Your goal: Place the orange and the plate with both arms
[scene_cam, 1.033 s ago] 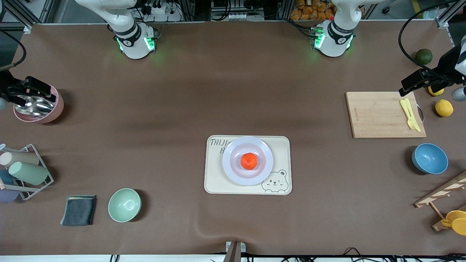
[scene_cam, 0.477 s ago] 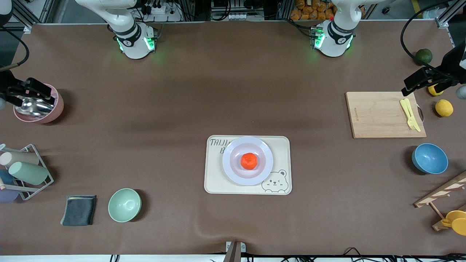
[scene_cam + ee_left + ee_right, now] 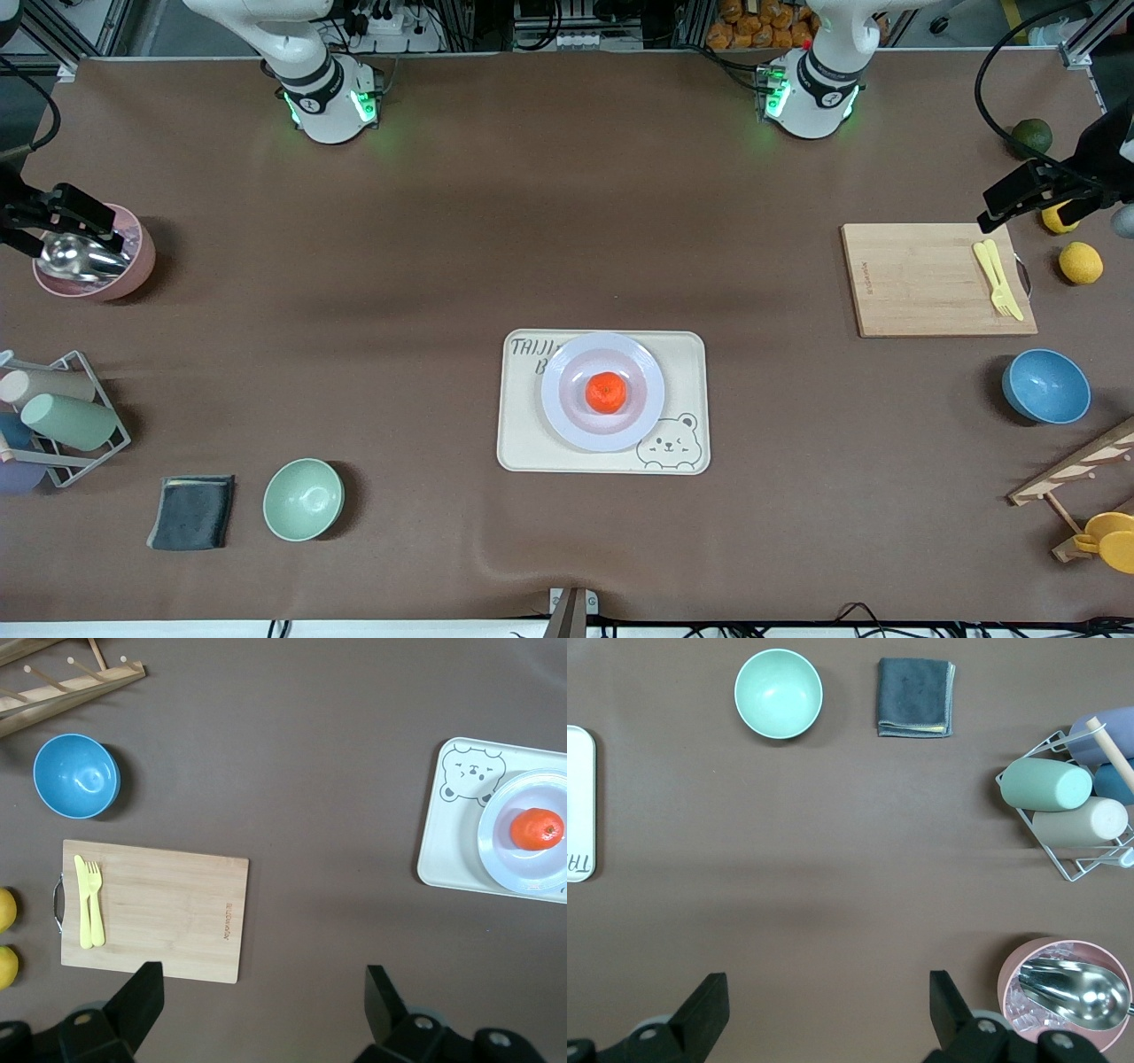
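The orange (image 3: 606, 392) sits in the middle of the pale plate (image 3: 563, 416), which rests on the cream bear tray (image 3: 524, 443) at mid-table. In the left wrist view the orange (image 3: 536, 828) and the plate (image 3: 505, 861) show at one edge. My left gripper (image 3: 1019, 195) hangs open and empty over the corner of the cutting board (image 3: 921, 279), at the left arm's end of the table; its jaws (image 3: 263, 979) stand wide over bare mat. My right gripper (image 3: 62, 213) hangs open and empty over the pink bowl (image 3: 133, 270) at the right arm's end, jaws (image 3: 828, 983) wide apart.
A yellow fork (image 3: 998, 276) lies on the cutting board, with lemons (image 3: 1081, 263) and a dark green fruit (image 3: 1031, 136) beside it. A blue bowl (image 3: 1046, 386), green bowl (image 3: 303, 499), grey cloth (image 3: 191, 511), cup rack (image 3: 62, 416) and wooden rack (image 3: 1076, 470) line the table's ends.
Both grippers have drifted slightly outward toward their ends of the table and toward the bases. The orange, plate and tray have not moved.
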